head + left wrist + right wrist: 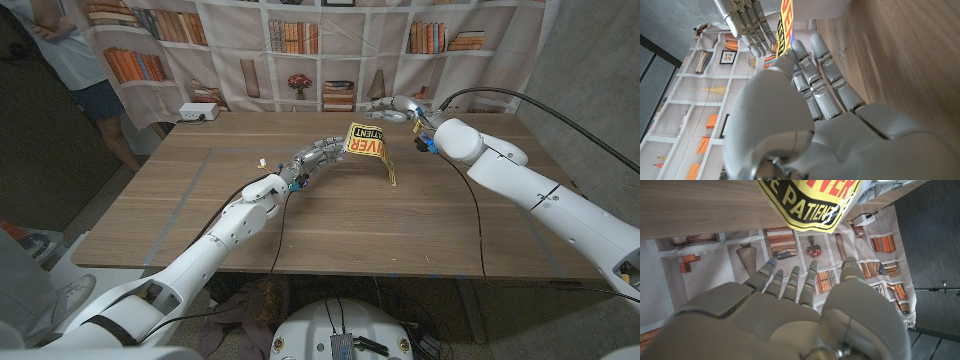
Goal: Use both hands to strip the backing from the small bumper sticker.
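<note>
Nearest, left hand (318, 155) raised above the wooden table (200, 215), pinching one edge of the small yellow bumper sticker (368, 143) with black lettering, held in mid-air. Farther back, right hand (392, 108) apart from the sticker, fingers spread, holding nothing. Risk: single-edge pinch slipping, dropping the curling sticker.

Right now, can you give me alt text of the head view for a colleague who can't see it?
The left hand holds the yellow bumper sticker lifted above the wooden table, a strip curling down from it. The right hand hovers just behind the sticker, fingers apart and empty.
</note>
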Robot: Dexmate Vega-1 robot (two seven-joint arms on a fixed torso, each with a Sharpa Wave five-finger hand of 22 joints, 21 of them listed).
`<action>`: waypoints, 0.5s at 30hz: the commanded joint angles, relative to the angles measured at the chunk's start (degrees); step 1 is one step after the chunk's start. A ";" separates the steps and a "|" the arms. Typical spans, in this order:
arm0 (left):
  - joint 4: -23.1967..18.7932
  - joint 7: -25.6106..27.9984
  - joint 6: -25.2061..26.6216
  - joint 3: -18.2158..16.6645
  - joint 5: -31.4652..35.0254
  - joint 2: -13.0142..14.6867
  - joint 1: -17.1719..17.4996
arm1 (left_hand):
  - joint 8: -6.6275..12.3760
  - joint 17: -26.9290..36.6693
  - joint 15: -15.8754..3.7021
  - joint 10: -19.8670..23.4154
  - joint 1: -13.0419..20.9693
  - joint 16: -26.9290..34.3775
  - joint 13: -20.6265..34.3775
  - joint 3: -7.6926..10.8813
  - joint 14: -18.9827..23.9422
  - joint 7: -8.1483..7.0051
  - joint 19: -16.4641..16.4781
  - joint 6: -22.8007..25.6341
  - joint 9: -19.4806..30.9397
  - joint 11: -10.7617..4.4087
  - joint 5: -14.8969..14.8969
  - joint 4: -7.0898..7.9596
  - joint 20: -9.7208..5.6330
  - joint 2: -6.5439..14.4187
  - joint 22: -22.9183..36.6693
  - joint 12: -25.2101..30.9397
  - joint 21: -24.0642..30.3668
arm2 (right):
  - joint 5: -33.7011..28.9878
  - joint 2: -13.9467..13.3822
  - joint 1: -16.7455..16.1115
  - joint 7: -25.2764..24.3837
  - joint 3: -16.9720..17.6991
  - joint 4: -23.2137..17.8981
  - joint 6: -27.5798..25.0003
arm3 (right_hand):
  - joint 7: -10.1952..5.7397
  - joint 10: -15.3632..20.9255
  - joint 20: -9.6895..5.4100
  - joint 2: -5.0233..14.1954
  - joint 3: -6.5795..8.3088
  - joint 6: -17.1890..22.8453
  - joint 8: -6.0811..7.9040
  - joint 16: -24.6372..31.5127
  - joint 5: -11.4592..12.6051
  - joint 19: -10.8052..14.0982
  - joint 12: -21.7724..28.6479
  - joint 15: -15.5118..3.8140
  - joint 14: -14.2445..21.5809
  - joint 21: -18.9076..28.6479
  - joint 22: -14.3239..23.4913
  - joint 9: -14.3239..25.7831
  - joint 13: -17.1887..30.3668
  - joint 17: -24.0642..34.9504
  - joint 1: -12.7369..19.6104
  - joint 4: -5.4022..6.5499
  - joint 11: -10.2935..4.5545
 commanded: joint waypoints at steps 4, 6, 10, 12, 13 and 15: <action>-1.20 1.72 -0.89 0.82 3.14 0.84 -0.22 | -0.16 0.29 -1.50 -0.53 -0.04 -0.35 0.19 0.48 -0.38 -0.06 -0.55 0.59 0.02 -1.13 0.24 0.01 -5.28 -0.36 0.02 -0.11 0.50 | -1.65 0.52 2.88 3.69 -2.12 0.75 -2.51 | 1.10 -0.66 0.16 -0.92 -0.41 -0.49 -0.72 -0.33 -0.12 -0.20 -0.35 -3.81 -0.94 -0.15 0.12 0.20 0.13 0.09 -0.19 0.40 1.44; -0.66 2.00 -2.33 0.51 3.00 0.05 0.18 | -0.14 0.31 -1.50 -0.45 -0.06 -0.35 0.17 0.50 -0.39 0.09 -0.61 0.81 0.00 -1.20 0.25 0.01 -5.28 -0.36 0.02 -0.11 0.55 | -1.64 0.58 2.90 3.73 -2.15 0.78 -2.63 | 1.34 -0.76 0.21 -0.98 -0.49 -0.49 -0.81 -0.30 -0.14 -0.31 -0.40 -3.65 -1.02 -0.20 0.12 0.19 0.14 0.10 -0.27 0.44 1.94; 0.72 0.30 -3.47 0.19 1.85 -0.79 0.15 | -0.23 0.38 -1.51 -0.39 -0.09 -0.35 0.13 0.55 -0.37 0.04 -0.69 0.91 -0.03 -1.32 0.26 0.02 -5.28 -0.36 0.03 -0.17 0.70 | -1.72 0.65 2.67 3.33 -2.07 0.86 -2.56 | 1.79 -0.73 0.32 -1.07 -0.60 -0.35 -0.90 -0.24 -0.16 -0.33 -0.41 -3.30 -1.03 -0.22 0.12 0.18 0.14 0.10 -0.39 0.51 2.27; 0.83 0.41 -4.03 0.33 2.29 -0.91 0.21 | -0.29 0.41 -1.52 -0.43 -0.10 -0.35 0.19 0.57 -0.35 -0.01 -0.74 0.94 -0.04 -1.33 0.27 0.02 -5.27 -0.38 0.03 -0.18 0.78 | -1.68 0.59 2.59 3.33 -2.00 0.74 -2.79 | 1.88 -0.67 0.34 -1.10 -0.64 -0.23 -0.89 -0.22 -0.16 -0.34 -0.39 -3.26 -1.04 -0.23 0.12 0.17 0.14 0.10 -0.43 0.53 2.34; 0.97 0.31 -4.29 0.25 2.13 -1.09 0.28 | -0.31 0.42 -1.52 -0.39 -0.11 -0.35 0.17 0.58 -0.34 0.03 -0.75 0.94 -0.05 -1.36 0.27 0.02 -5.26 -0.38 0.04 -0.18 0.80 | -1.79 0.55 2.61 3.34 -2.04 0.64 -3.03 | 2.08 -0.64 0.35 -1.13 -0.67 -0.28 -0.95 -0.20 -0.17 -0.31 -0.38 -3.27 -1.01 -0.22 0.12 0.17 0.14 0.11 -0.46 0.55 2.35; 1.41 0.15 -5.13 -0.01 1.78 -1.62 0.47 | -0.36 0.46 -1.51 -0.44 -0.14 -0.35 0.17 0.60 -0.32 -0.10 -0.80 1.01 -0.07 -1.32 0.27 0.03 -5.25 -0.38 0.04 -0.23 0.88 | -1.90 0.44 2.57 3.32 -2.03 0.47 -3.11 | 2.49 -0.61 0.35 -1.23 -0.77 -0.38 -1.11 -0.14 -0.18 -0.29 -0.39 -3.11 -0.95 -0.22 0.12 0.16 0.14 0.10 -0.54 0.58 2.98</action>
